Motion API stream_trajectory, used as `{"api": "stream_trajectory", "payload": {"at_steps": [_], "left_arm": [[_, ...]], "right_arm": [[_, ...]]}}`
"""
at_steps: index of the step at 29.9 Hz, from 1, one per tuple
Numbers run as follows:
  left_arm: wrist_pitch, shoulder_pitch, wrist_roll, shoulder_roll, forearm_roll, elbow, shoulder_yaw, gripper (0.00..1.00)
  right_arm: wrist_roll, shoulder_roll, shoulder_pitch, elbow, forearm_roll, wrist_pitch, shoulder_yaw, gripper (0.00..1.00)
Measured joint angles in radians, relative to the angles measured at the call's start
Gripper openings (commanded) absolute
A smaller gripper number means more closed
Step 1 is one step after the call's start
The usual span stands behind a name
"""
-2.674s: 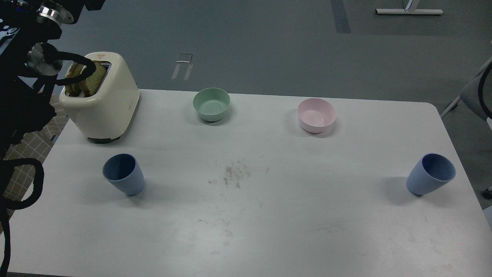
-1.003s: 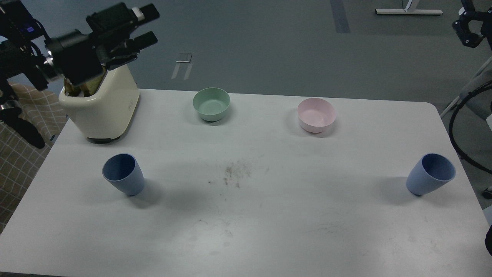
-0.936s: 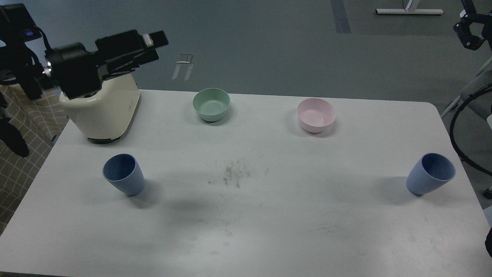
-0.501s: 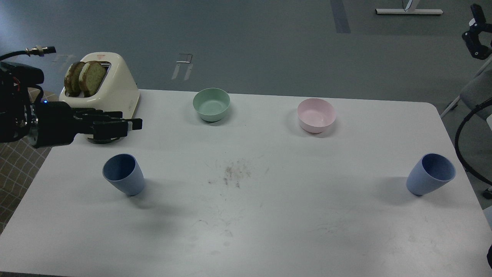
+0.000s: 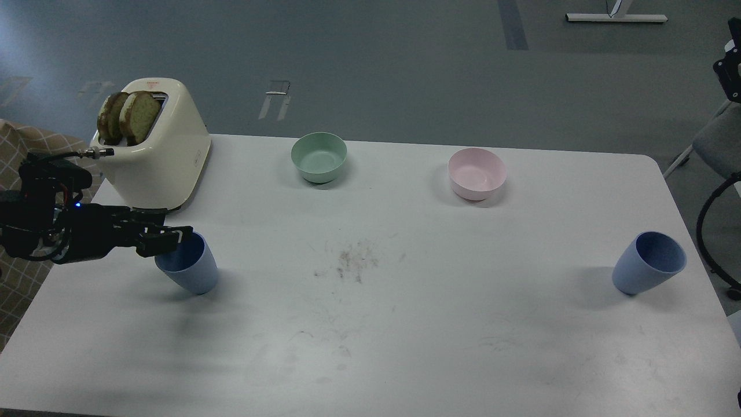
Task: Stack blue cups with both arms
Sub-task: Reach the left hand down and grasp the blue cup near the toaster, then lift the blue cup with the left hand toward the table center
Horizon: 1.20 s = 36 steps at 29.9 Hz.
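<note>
I can read no text from here. The cream toaster (image 5: 155,152) on the worktop (image 5: 405,324) carries a small reddish mark on its top edge and a faint emblem on its side, both too small for me to make out.

The left gripper (image 5: 173,236) reaches in from the left edge of the tabletop (image 5: 405,347), in front of the rim of the left cup (image 5: 191,272); contact is unclear. The right cup (image 5: 647,263) stands near the right edge. A toaster (image 5: 162,156) occupies the far left corner.
</note>
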Motion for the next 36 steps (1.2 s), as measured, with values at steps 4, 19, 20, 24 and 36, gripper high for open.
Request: {"api": "stream_trajectory", "payload": {"at_steps": [4,19,20,24,36], "left_arm": [[0.000,0.014,0.001,-0.024,0.001,0.041,0.004,0.31],[-0.004,0.026,0.000,-0.018,0.000,0.028,0.005,0.00],[-0.005,0.023,0.000,-0.016,0.000,0.018,0.004,0.00],[-0.009,-0.008,0.001,-0.003,-0.001,-0.059,-0.006,0.00],[-0.164,-0.395,0.092,-0.307,0.049,-0.154,0.009,0.00]], "right_arm": [[0.000,0.000,-0.001,0.000,0.000,0.000,0.003,1.00],[0.000,0.001,-0.026,-0.005,0.000,0.000,0.015,1.00],[0.000,0.001,-0.028,-0.005,0.000,0.000,0.015,1.00],[0.010,0.002,-0.040,-0.005,0.000,0.000,0.018,1.00],[0.020,-0.009,-0.108,-0.002,0.000,0.000,0.088,1.00]]}}
